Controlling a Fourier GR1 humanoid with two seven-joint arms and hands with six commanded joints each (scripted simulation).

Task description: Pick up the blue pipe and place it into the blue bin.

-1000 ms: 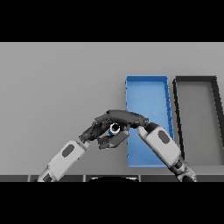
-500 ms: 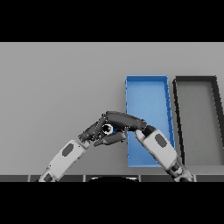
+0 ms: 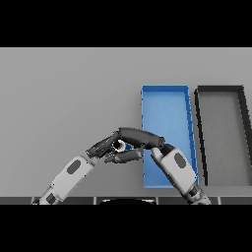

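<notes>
Basically the right hand has crept left over the last 1 s and now sits curled around the blue pipe just left of the blue bin, left hand touching alongside, fingers unclear, so lift comes next.

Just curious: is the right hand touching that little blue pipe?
Touching: the head view shows the right hand with fingers and thumb closed around the blue pipe.

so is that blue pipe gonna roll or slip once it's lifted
Little of the blue pipe shows between the right hand and left hand. It looks round, so probably apt to roll if released on the table. Small and likely light; a smooth surface might slip.
</notes>
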